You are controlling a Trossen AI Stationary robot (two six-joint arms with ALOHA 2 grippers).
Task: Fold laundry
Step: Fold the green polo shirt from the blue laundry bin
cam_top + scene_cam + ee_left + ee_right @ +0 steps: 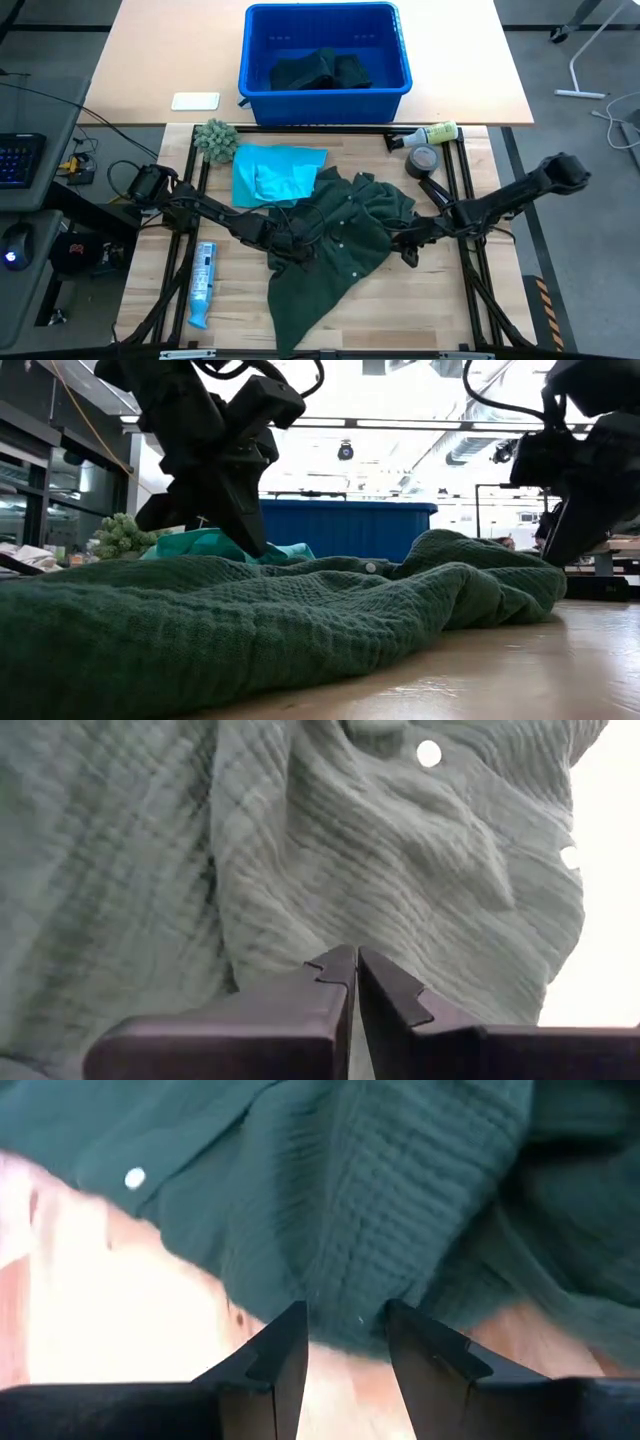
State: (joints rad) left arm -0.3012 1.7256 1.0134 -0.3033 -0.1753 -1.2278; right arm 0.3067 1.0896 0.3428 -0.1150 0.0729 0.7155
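Note:
A dark green buttoned shirt (335,285) lies spread and rumpled on the wooden table (440,310). Its top left part overlaps a turquoise garment (270,175) that lies flat beyond it. My left gripper (298,248) is shut, its tips down at the shirt's left middle (250,545). My right gripper (403,246) is open at the shirt's right edge. In the right wrist view a bunched fold of that edge (345,1325) lies between its two fingertips (347,1315). My left gripper's shut fingertips (335,970) slant down from the table's left onto the ribbed cloth of the shirt (330,920). I cannot tell whether a layer is caught between them. The shirt lies on the table around them. My right gripper: I cannot tell whether its fingers touch the fold.
A blue bin (255,85) holding dark clothes stands on the far table. A fuzzy grey-green ball (215,140), a tape roll (423,160), a bottle (432,133) and a blue-white tube (203,280) lie around the laundry. Bare wood shows at the near right.

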